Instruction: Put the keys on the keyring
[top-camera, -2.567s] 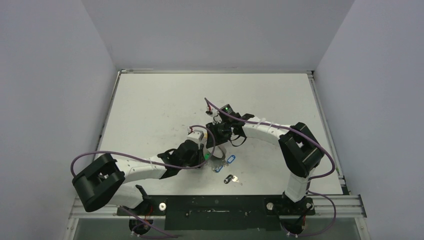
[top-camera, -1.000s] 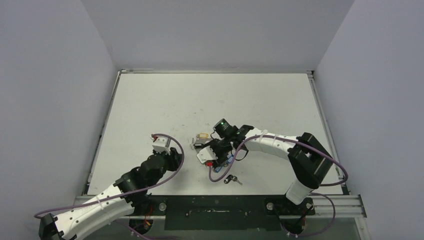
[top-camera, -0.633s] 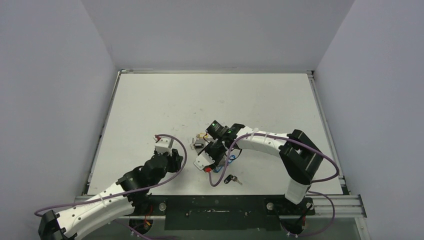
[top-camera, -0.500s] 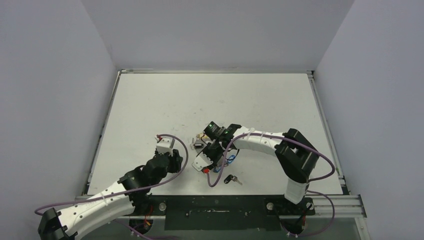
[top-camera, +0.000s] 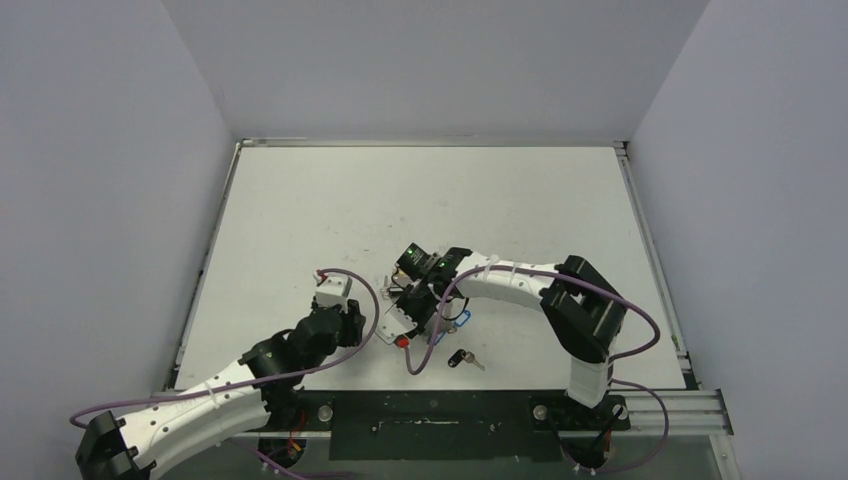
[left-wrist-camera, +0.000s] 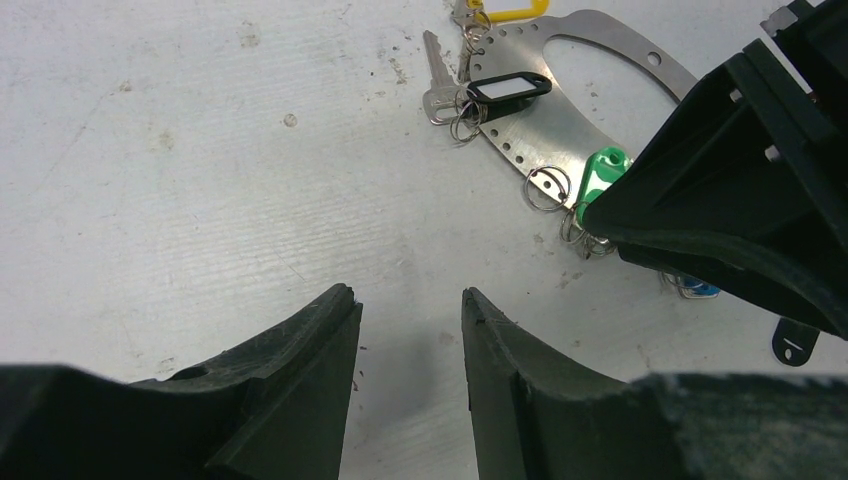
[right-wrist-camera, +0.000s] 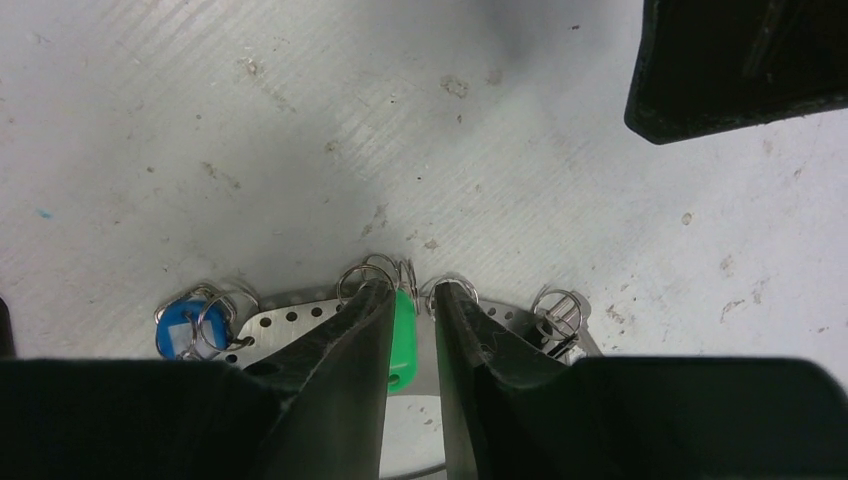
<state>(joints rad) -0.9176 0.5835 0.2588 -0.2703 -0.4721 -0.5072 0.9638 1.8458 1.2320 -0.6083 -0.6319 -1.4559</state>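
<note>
The keyring (left-wrist-camera: 560, 125) is not a wire but a flat, silvery crescent of sheet metal with a row of small holes along its edge. It lies flat on the tabletop (top-camera: 300, 200), close to the near edge and about midway between the side edges. I judge it stiff, light and slick. It would be hard to lift off the scuffed white surface from above, so I would rather take it by an edge.

The keys hang from it by thin split rings (right-wrist-camera: 560, 305), which swing loose and can snag. Their plastic tags are the best grip, being thick, smooth and slightly soft. I see a green tag (right-wrist-camera: 403, 340), a blue tag (right-wrist-camera: 180, 330), a black tag (left-wrist-camera: 510, 88) beside a bare silver key (left-wrist-camera: 437, 85), and a yellow tag (left-wrist-camera: 510, 12). One loose key with a black tag (top-camera: 458, 358) lies apart, nearer the near edge.

My right gripper (right-wrist-camera: 412, 292) stands over the crescent, jaws narrowly apart with the green tag between them. Whether they pinch it I cannot tell. My left gripper (left-wrist-camera: 407, 300) hovers just beside the ring, jaws apart over bare tabletop, holding nothing.
</note>
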